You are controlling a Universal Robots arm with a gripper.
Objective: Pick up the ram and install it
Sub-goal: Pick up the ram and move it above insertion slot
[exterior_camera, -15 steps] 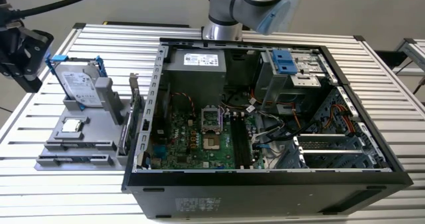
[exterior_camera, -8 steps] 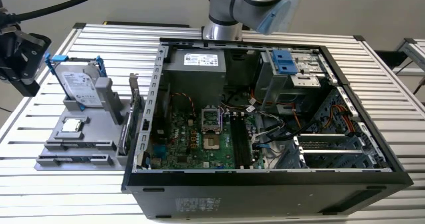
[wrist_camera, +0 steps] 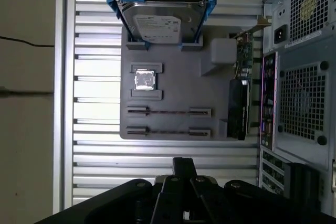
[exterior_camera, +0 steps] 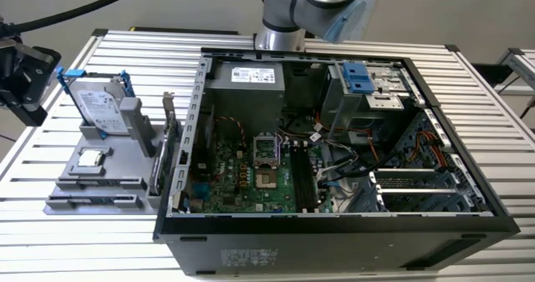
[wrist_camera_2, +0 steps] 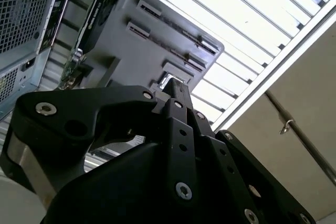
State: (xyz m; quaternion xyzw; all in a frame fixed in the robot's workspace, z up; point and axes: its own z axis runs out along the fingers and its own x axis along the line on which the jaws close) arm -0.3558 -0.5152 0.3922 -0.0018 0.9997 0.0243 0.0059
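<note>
Nearby, matte black hand [wrist_camera: 184, 163] closed and empty, thin narrow ram [wrist_camera: 168, 113] edge-up in smooth grey holder [wrist_camera: 176, 85].

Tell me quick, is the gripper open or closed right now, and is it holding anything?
Gripper: closed, holding nothing; the ram sits in the grey tray.

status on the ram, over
End effector shut, empty, hovering beside tray. Both ram sticks seated in tray. Nothing between.
</note>
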